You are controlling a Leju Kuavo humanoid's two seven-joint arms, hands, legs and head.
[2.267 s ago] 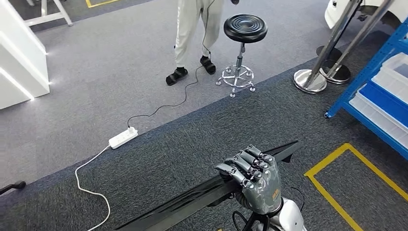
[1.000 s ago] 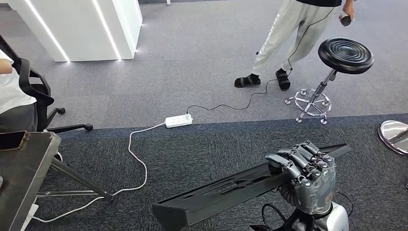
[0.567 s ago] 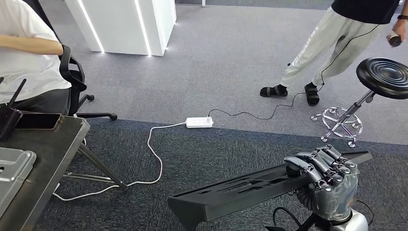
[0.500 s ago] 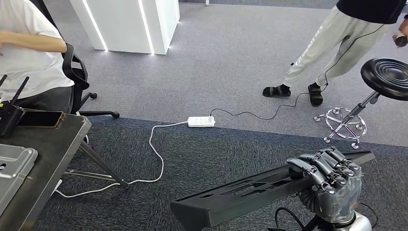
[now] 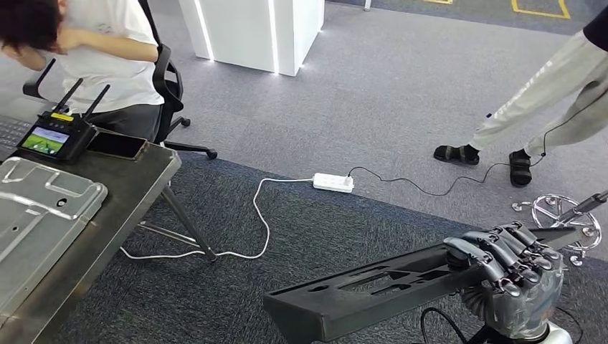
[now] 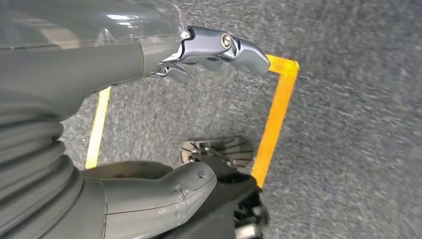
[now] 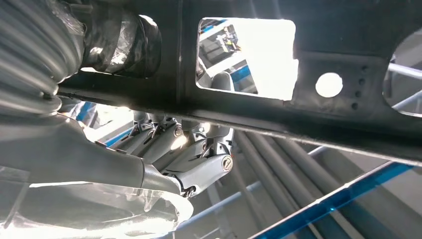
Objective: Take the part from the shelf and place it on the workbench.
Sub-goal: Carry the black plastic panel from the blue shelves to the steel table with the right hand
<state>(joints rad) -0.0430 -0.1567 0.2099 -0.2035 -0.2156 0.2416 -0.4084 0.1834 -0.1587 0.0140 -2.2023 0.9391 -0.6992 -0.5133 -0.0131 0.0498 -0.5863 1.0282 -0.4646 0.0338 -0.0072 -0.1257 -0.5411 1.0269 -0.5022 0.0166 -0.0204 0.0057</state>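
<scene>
The right hand (image 5: 510,276) is raised in front of the robot at the lower right of the head view, palm turned away from the head camera, its dark fingers (image 5: 495,252) curled over the top edge of the long black part (image 5: 373,287) and gripping it near one end. Below the hand the silver wrist (image 5: 527,335) rises almost straight up. In the right wrist view the same fingers (image 7: 186,149) wrap beneath the part's dark, cut-out underside. The left hand (image 6: 149,124) hangs low, pointing at the floor, holding nothing: its thick grey thumb (image 6: 164,191) lies apart from the darker fingers (image 6: 224,47), which reach out loosely.
</scene>
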